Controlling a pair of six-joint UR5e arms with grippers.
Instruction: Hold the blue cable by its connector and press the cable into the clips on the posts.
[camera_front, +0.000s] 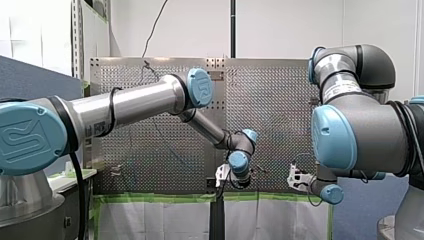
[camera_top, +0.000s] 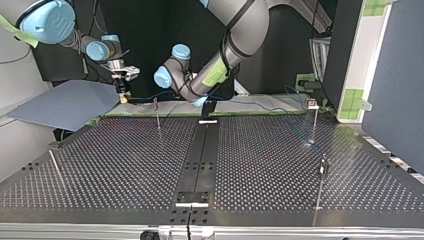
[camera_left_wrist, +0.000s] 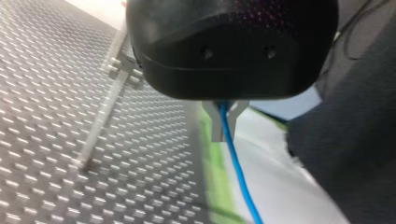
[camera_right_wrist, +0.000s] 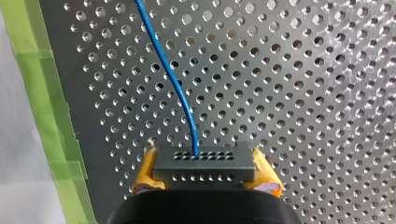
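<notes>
The perforated table has green tape along its edge, and above it my right gripper clamps the black connector between yellow pads. The blue cable runs ahead from the connector. My left gripper's 2 metal fingers pinch the cable beside a thin post.

Front view: plain white wall across the upper frame; thin black pole upright at top centre; slotted white metal upright at upper left; blue-grey partition panel at the left edge; strip of green tape over white sheeting along the bottom.
Top view: dark blue-grey panel at right; flat grey-blue board at middle left; black backdrop at top.
</notes>
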